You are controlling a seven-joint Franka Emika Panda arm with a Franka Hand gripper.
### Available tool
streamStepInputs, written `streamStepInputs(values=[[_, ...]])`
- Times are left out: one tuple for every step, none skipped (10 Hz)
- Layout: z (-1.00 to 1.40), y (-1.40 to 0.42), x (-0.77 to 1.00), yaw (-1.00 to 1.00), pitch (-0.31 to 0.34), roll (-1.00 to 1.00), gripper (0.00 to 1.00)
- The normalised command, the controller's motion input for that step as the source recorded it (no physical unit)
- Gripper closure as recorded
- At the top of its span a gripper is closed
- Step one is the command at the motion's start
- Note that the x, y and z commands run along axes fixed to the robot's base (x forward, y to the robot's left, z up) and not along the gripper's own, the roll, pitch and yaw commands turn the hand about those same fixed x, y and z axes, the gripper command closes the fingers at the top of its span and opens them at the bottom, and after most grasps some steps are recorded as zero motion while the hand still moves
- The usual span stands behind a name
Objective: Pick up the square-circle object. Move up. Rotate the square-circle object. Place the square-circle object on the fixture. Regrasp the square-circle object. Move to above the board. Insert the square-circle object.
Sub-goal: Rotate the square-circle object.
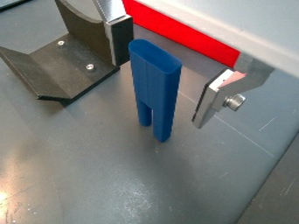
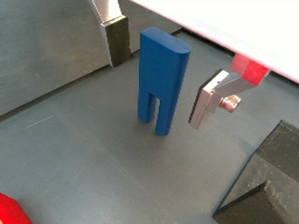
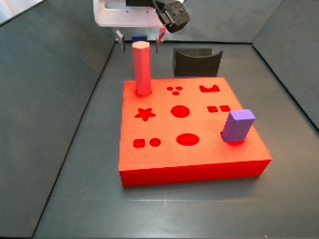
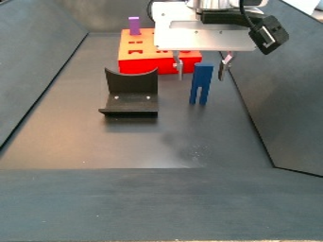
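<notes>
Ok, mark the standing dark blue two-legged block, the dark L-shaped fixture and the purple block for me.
Dark blue two-legged block (image 2: 163, 74): wrist view, upper front face.
Dark L-shaped fixture (image 4: 128, 85): side view, upright back plate.
Purple block (image 3: 238, 125): side view, front face.

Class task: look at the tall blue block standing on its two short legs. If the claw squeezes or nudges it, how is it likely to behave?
The square-circle object looks rigid, like solid plastic, so it probably won't bend. Standing tall on two narrow legs, it could tip if nudged sideways. Its flat, smooth faces suit the claw, whose fingers stand open on either side of it, though they may be a little slippery.
</notes>
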Motion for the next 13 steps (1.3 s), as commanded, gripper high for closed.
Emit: streamStepInputs(values=[[0.00, 0.01, 0.00, -0.01, -0.008, -0.24, 0.00], [0.00, 0.01, 0.00, -0.01, -0.008, -0.24, 0.00], [0.00, 0.01, 0.00, -0.01, -0.008, -0.24, 0.00], [0.00, 0.01, 0.00, -0.01, -0.008, -0.24, 0.00], [0.00, 0.01, 0.00, -0.01, -0.008, -0.24, 0.00], [0.00, 0.01, 0.00, -0.01, -0.008, -0.24, 0.00], [0.00, 0.01, 0.00, -0.01, -0.007, -0.24, 0.00], [0.00, 0.01, 0.00, -0.01, -0.007, -0.24, 0.00], [0.00, 0.01, 0.00, -0.01, -0.007, -0.24, 0.00], [0.00, 0.01, 0.00, -0.01, -0.007, -0.24, 0.00], [0.00, 0.01, 0.00, -0.01, -0.007, -0.24, 0.00], [0.00, 0.01, 0.00, -0.01, -0.007, -0.24, 0.00], [0.00, 0.01, 0.00, -0.01, -0.007, -0.24, 0.00]])
